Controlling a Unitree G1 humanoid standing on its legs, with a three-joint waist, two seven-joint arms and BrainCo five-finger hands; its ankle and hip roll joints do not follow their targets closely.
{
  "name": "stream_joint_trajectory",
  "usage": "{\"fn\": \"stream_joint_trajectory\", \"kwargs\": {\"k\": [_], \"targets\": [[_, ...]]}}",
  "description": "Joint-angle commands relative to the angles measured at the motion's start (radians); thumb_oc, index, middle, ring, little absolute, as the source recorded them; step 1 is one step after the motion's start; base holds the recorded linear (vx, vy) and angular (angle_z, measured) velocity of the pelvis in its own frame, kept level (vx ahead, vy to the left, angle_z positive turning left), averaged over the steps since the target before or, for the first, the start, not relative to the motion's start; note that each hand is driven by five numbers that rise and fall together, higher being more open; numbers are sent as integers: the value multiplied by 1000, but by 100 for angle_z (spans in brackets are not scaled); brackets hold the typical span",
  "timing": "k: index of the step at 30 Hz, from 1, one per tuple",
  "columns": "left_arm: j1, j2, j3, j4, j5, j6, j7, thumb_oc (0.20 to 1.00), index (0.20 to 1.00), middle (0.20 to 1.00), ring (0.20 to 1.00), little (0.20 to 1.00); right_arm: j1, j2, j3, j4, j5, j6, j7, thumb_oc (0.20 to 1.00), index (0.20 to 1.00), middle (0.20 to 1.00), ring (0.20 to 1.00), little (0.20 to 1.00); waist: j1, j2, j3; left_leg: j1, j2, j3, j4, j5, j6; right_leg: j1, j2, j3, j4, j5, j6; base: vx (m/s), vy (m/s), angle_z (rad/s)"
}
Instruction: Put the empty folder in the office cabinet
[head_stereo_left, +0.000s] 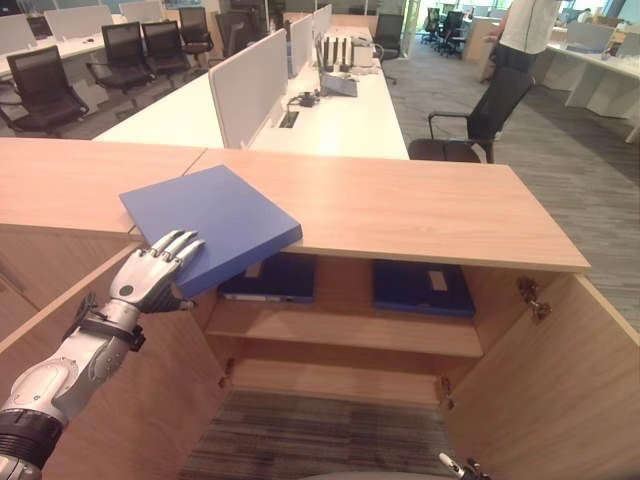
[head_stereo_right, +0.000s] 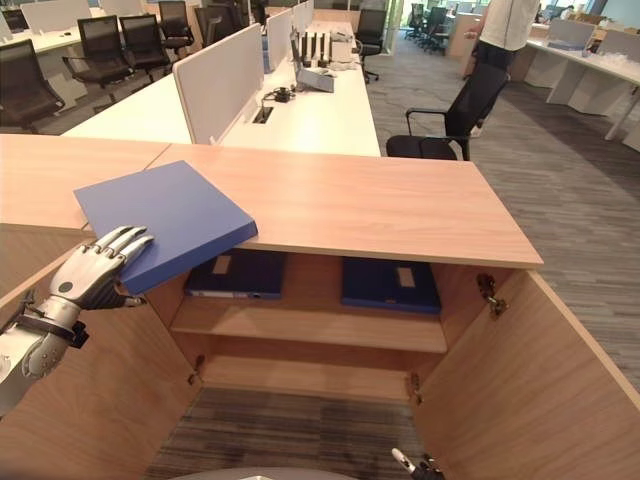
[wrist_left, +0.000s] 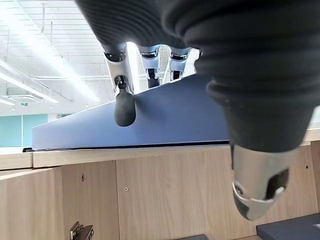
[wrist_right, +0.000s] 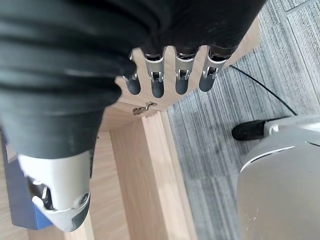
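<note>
A blue folder (head_stereo_left: 215, 220) lies half on the wooden cabinet top (head_stereo_left: 400, 205), its near corner sticking out past the front edge and tilted down. My left hand (head_stereo_left: 155, 270) is open around that corner: fingers (wrist_left: 124, 107) rest over the top face and the thumb (wrist_left: 257, 187) sits below. The cabinet stands with both doors swung wide. Its upper shelf (head_stereo_left: 350, 325) holds two dark blue folders, one on the left (head_stereo_left: 270, 280) and one on the right (head_stereo_left: 425, 288). My right hand (wrist_right: 157, 80) hangs low by the right door (head_stereo_left: 560, 390), open and holding nothing.
The left door (head_stereo_left: 130, 400) stands just under my left arm. Behind the cabinet is a white desk (head_stereo_left: 340, 120) with partition screens. A black office chair (head_stereo_left: 480, 120) and a standing person (head_stereo_left: 525, 30) are at the back right. Grey carpet (head_stereo_left: 330, 430) lies before the cabinet.
</note>
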Motion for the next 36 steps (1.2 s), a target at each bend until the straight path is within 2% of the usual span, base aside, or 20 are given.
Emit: {"fn": "stream_joint_trajectory", "kwargs": {"k": [1, 2, 24, 31, 36], "targets": [[-118, 55, -3, 28, 2, -2, 26, 219, 219, 219, 219, 219, -55, 3, -35, -5, 58, -29, 6, 1000, 1000, 1000, 1000, 1000, -36, 24, 18, -64, 35, -21, 12, 35, -25, 51, -38, -6, 150, -152, 80, 0, 0, 0], [-119, 54, -3, 28, -1, -3, 24, 200, 200, 200, 200, 200, -55, 3, -35, -6, 59, -29, 7, 1000, 1000, 1000, 1000, 1000, -35, 24, 17, -64, 35, -21, 12, 35, -24, 51, -38, -6, 150, -152, 80, 0, 0, 0], [-119, 37, 23, 24, -35, -4, 26, 200, 200, 200, 200, 200, -59, 13, -41, 1, 80, -29, 7, 1000, 1000, 1000, 1000, 1000, -35, 22, 17, -63, 35, -20, 13, 35, -21, 52, -37, -3, 150, -154, 78, 0, 0, 0], [-158, 53, 62, 17, -65, 9, 50, 200, 200, 200, 200, 200, -63, 13, -35, 2, 80, -28, 10, 1000, 1000, 1000, 1000, 1000, -35, 26, 14, -62, 33, -21, 14, 35, -22, 54, -37, -4, 150, -153, 78, 0, 0, 0], [-225, 69, 126, -41, -133, 12, 74, 200, 200, 200, 200, 200, -66, 16, -28, 1, 72, -26, 12, 1000, 1000, 1000, 1000, 1000, -36, 30, 8, -58, 31, -22, 14, 35, -25, 55, -37, -1, 152, -154, 76, 0, 0, 0]]}}
